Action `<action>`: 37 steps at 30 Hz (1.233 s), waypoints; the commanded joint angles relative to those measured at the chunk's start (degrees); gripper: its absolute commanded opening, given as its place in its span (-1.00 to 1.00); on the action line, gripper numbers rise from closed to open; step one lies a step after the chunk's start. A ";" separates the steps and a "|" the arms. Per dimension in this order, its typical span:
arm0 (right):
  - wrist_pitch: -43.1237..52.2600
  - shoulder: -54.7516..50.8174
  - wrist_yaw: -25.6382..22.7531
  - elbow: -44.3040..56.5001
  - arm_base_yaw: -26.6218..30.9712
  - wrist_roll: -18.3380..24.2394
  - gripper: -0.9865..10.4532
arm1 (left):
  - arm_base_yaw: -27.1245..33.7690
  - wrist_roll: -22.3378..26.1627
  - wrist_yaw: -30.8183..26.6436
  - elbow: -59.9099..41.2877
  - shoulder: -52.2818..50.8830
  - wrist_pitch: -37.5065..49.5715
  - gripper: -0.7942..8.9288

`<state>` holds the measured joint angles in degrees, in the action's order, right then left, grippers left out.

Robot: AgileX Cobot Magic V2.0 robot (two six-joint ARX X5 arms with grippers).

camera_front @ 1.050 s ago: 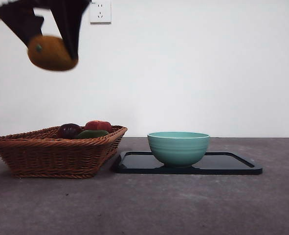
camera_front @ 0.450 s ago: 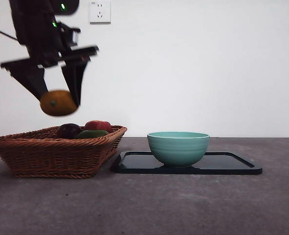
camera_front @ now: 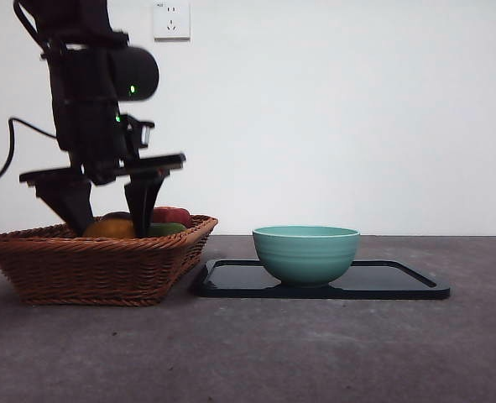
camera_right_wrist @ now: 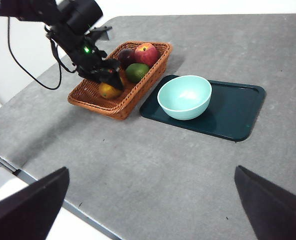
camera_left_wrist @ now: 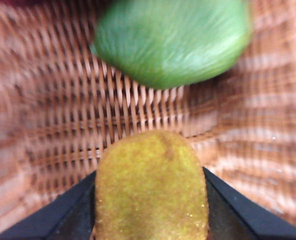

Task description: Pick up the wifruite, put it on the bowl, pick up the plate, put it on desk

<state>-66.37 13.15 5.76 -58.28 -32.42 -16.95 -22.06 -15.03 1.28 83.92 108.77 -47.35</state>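
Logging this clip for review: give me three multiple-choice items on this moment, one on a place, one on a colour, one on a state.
1. Where is the wifruite?
A. In the mint-green bowl
B. Down in the wicker basket, between the left hand's jaws
C. On the bare desk

2. What colour is the tray under the bowl?
A. Dark, nearly black
B. White
C. Yellow

3. What is the state of the right hand?
A. Shut on the bowl
B. Shut on a red fruit
C. Open, holding nothing

Answers: 1 B, the left wrist view shows it between the left hand jaws over the basket weave. 2 A, front view shows a dark tray. 3 C, its jaws stand wide apart above the desk.
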 commanded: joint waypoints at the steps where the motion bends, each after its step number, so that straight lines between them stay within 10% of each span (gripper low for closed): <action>1: 0.72 0.17 -0.20 -0.66 -0.39 -0.42 0.19 | -0.42 -0.68 -0.20 0.70 2.12 0.42 -0.29; 14: 0.70 0.17 -0.20 -0.66 -0.39 -0.42 0.19 | -0.39 -0.90 -0.17 0.79 3.04 0.22 -0.22; 21: 0.72 0.17 -0.17 -0.66 -0.39 -0.42 0.19 | -0.22 0.76 -0.15 3.37 2.89 -2.84 0.52; 37: 0.70 0.17 -0.17 -0.66 -0.39 -0.37 0.19 | -0.92 10.32 2.86 8.61 -17.77 -15.37 0.53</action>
<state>-66.37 13.15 5.78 -58.28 -32.42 -16.95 -22.46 -7.11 3.40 91.11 91.61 -62.24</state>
